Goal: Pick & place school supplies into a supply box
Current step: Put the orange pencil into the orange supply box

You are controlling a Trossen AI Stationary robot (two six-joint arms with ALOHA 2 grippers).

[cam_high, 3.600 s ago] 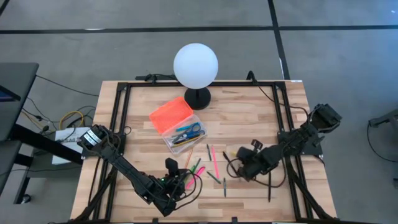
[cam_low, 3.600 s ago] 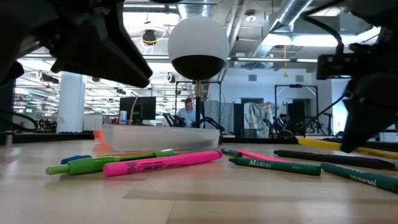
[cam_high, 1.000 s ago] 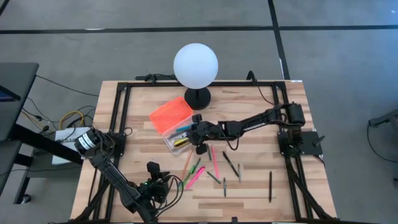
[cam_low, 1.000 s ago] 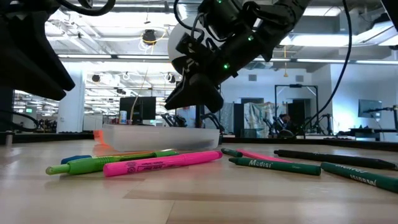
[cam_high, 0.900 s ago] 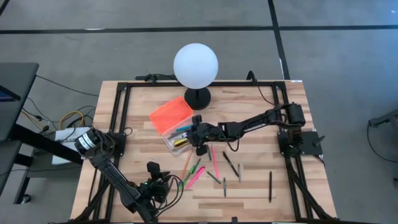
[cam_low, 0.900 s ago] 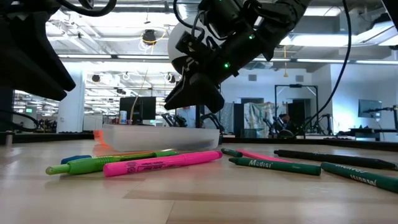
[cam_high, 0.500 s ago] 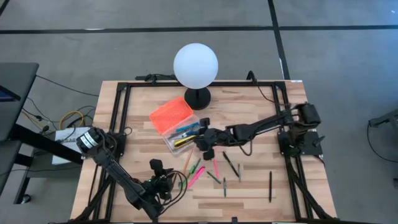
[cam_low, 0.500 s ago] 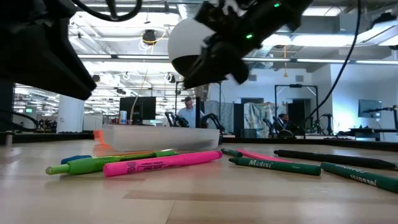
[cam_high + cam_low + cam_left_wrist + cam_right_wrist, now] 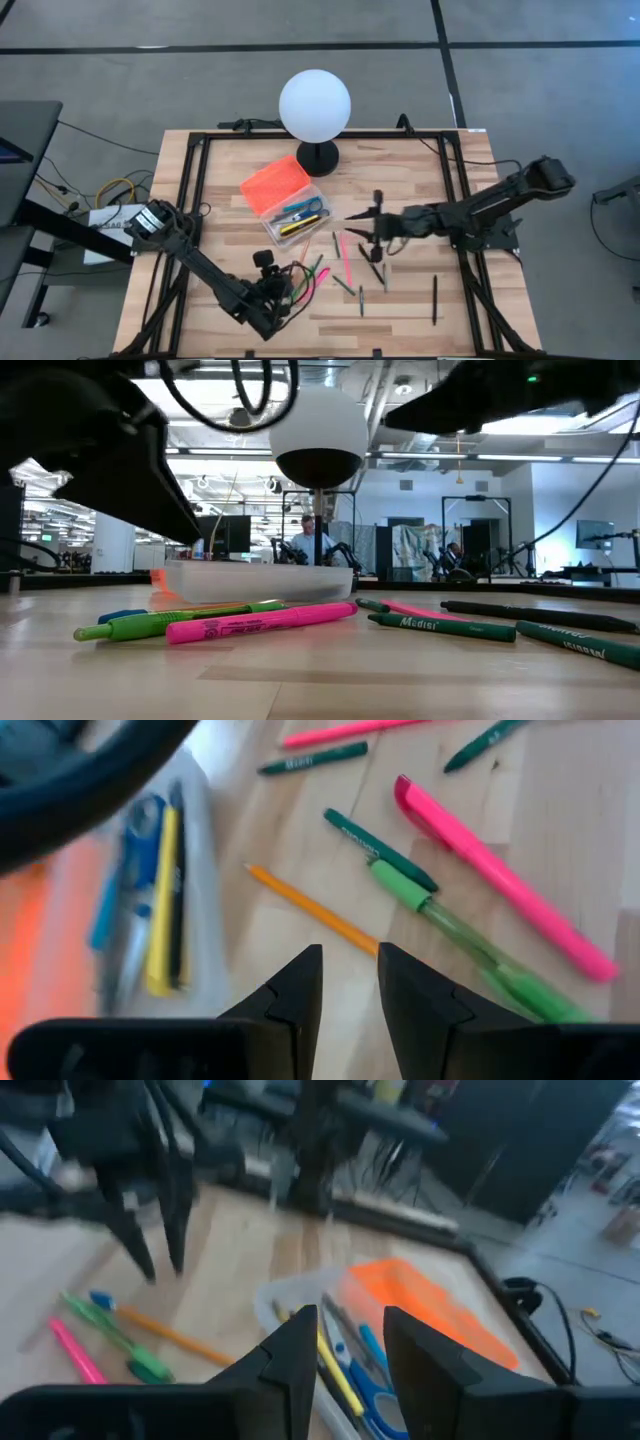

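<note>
The supply box [image 9: 285, 198], a clear case with an orange lid [image 9: 273, 182], lies left of the table's middle; blue scissors [image 9: 303, 208] and a yellow pen [image 9: 296, 227] lie inside it. The other school supplies lie flat on the wood: an orange pencil [image 9: 310, 910], a green marker [image 9: 450, 950], a pink highlighter [image 9: 500, 880], and thin green, pink and black pens [image 9: 372, 262]. My left gripper [image 9: 350, 965] hovers over the orange pencil, its fingers slightly apart with nothing between them. My right gripper [image 9: 358, 228] hangs open and empty in the air, right of the box.
A white globe lamp [image 9: 315, 105] on a black foot [image 9: 318, 157] stands behind the box. A lone black pen [image 9: 434, 298] lies near the front right. Black frame rails run along the table's left and right sides. Bare wood shows at the far right.
My right gripper has drawn back from over the supply box toward the table's right edge and has risen, empty. My left gripper has swung from the near left toward the pens by the orange pencil, rolling its wrist. The yellow pen has gone from the table into the box; the other pens have stayed where they were.
</note>
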